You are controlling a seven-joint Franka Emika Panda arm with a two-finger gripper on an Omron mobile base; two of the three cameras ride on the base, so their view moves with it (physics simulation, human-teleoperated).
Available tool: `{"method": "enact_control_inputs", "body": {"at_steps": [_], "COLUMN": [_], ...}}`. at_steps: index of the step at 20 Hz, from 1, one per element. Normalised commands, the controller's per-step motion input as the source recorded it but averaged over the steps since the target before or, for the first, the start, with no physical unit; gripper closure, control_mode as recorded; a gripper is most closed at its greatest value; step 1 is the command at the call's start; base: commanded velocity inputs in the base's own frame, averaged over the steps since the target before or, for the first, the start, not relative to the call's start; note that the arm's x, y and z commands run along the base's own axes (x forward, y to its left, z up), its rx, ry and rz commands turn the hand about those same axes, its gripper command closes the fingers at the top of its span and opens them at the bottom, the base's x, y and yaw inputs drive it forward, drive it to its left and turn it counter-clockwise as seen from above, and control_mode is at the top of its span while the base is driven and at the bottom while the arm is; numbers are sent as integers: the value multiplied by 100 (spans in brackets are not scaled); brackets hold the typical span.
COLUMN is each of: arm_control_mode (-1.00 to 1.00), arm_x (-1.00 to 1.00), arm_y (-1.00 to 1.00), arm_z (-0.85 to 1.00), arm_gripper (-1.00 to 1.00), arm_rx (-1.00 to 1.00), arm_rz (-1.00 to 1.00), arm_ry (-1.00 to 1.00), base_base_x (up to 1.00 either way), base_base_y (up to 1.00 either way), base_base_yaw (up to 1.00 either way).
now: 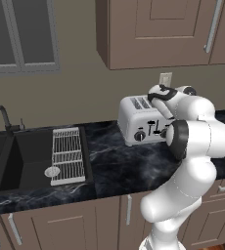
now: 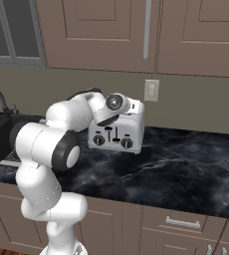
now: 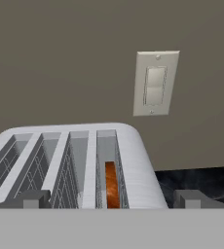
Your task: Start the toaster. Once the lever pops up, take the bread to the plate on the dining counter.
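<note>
- Two dark finger tips of the tool (image 3: 111,199) rise at the bottom of the hand view, one (image 3: 30,198) at the left and one at the right, set wide apart with nothing between them.
- Just beyond them lies the top of the boxy silver-grey metal four-slot toaster (image 3: 75,160), its four long slots running away from the camera with wire racks inside.
- Down in the rightmost slot in that view sits the brown toasted slice of bread (image 3: 111,184), standing on edge, sunk below the toaster's top.
- Behind the toaster is a plain taupe wall with a cream light-switch plate (image 3: 155,82) above and to the right.
- From the left base view the toaster (image 1: 139,119) stands on the black marble counter with faint white veins (image 1: 114,166), close to the back wall, its black knobs and small levers facing forward; the white arm bends over its right side.
- From the right base view the toaster (image 2: 117,133) is partly covered by the arm's wrist, and the counter (image 2: 176,169) stretches off bare to the right.
- Left of the toaster, well apart, a dark sink (image 1: 31,161) is let into the counter, with a white wire rack (image 1: 67,155) along its right side and a dark tap (image 1: 1,117) behind it.
- Brown wooden cabinets (image 1: 153,29) hang above, and more run below the counter.
</note>
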Motion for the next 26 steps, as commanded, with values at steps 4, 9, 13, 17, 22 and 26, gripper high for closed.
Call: {"method": "enact_control_inputs", "body": {"at_steps": [4,9,13,17,22,26], "arm_control_mode": [-100,-100,-100,-100,-100,-100], "arm_x": [0,0,0,0,0,0], "arm_y": [0,0,0,0,0,0], "arm_z": [0,0,0,0,0,0], "arm_gripper": [-100,-100,-100,-100,-100,-100], "arm_rx": [0,0,0,0,0,0], "arm_rz": [0,0,0,0,0,0], "arm_ry": [0,0,0,0,0,0], "base_base_x": [0,0,0,0,0,0], "base_base_y": [0,0,0,0,0,0], "base_base_yaw": [0,0,0,0,0,0]}}
